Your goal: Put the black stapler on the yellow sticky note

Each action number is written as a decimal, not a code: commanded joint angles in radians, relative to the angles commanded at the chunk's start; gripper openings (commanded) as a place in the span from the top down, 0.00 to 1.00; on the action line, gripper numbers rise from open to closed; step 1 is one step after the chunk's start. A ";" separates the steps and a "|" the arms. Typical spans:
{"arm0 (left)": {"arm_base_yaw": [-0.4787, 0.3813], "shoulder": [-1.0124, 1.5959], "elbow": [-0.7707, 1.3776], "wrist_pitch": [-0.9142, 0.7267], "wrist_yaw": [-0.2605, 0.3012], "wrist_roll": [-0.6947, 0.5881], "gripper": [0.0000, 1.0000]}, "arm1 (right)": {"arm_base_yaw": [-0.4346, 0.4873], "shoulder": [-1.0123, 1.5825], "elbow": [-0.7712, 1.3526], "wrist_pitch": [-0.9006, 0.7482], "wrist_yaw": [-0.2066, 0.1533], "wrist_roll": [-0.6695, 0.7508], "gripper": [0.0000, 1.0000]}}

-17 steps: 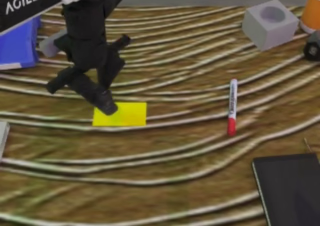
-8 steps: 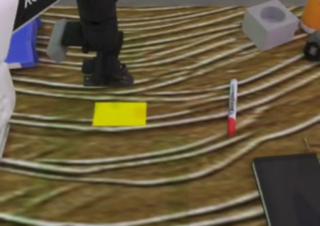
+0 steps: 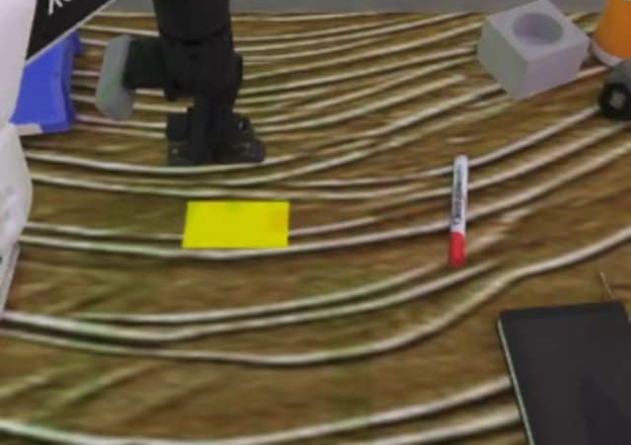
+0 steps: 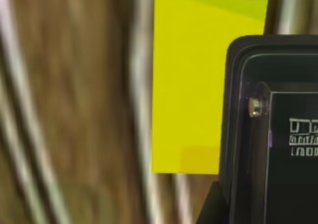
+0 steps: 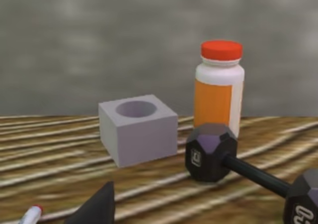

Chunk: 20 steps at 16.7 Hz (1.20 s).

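Note:
The yellow sticky note (image 3: 236, 224) lies flat on the wooden table, left of centre, with nothing on it. My left gripper (image 3: 212, 147) hangs just behind the note's far edge, pointing down, and is shut on the black stapler (image 4: 278, 134). In the left wrist view the stapler's black body with a small label fills one side, and the yellow sticky note (image 4: 186, 85) lies beyond it. The stapler is clear of the note. My right arm is out of the top view; a dark tip of my right gripper (image 5: 99, 209) shows in its wrist view.
A white marker with a red cap (image 3: 457, 208) lies right of the note. At the back right stand a grey block with a round hole (image 3: 533, 42), an orange bottle (image 3: 613, 21) and a black dumbbell (image 3: 616, 92). A black tablet (image 3: 572, 371) fills the front right corner, and a blue object (image 3: 44, 85) sits at the back left.
A second ago my left gripper was tilted over the note's left corner; it has since pulled back behind the note and straightened. It barely moved in the last half second.

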 joint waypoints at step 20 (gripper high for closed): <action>-0.003 0.051 -0.311 0.362 0.001 -0.001 0.62 | 0.000 0.000 0.000 0.000 0.000 0.000 0.00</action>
